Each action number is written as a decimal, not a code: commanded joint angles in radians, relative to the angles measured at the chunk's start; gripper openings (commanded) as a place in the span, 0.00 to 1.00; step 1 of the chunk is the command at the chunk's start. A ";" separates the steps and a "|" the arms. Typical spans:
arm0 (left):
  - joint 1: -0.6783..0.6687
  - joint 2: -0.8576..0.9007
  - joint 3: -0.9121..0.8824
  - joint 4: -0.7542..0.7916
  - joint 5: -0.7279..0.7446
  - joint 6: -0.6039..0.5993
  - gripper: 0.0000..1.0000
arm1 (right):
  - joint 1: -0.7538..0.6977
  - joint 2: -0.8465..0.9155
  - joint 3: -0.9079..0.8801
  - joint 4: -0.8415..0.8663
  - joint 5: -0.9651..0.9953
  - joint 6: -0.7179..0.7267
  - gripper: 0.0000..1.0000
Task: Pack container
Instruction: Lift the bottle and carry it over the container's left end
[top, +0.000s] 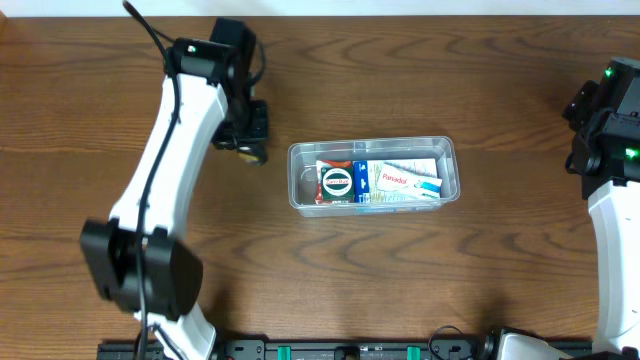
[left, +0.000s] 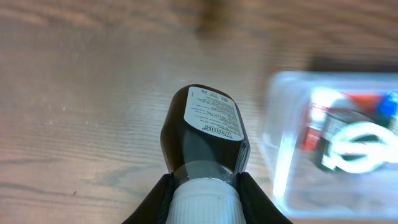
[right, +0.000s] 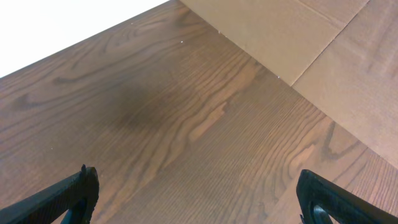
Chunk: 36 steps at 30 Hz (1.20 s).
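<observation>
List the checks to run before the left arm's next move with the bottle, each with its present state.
1. Left gripper shut on the bottle at its white cap end: ok.
2. Bottle lifted clear of the table: ok.
3. Container upright and open-topped, to the right of the bottle in the overhead view: ok.
4. Nothing on the table between bottle and container: ok.
5. Room for the bottle inside: the Panadol box and the other packs cover most of the floor: cannot tell.
6. Right gripper open, over bare wood, away from the container: ok.
</observation>
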 joint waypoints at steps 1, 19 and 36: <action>-0.076 -0.097 0.037 -0.012 -0.003 0.013 0.19 | -0.006 0.003 0.000 -0.001 0.013 0.013 0.99; -0.319 -0.153 -0.010 -0.027 -0.095 0.452 0.21 | -0.006 0.003 0.000 -0.001 0.013 0.013 0.99; -0.319 -0.082 -0.042 -0.024 -0.094 0.765 0.14 | -0.006 0.003 0.000 -0.001 0.013 0.013 0.99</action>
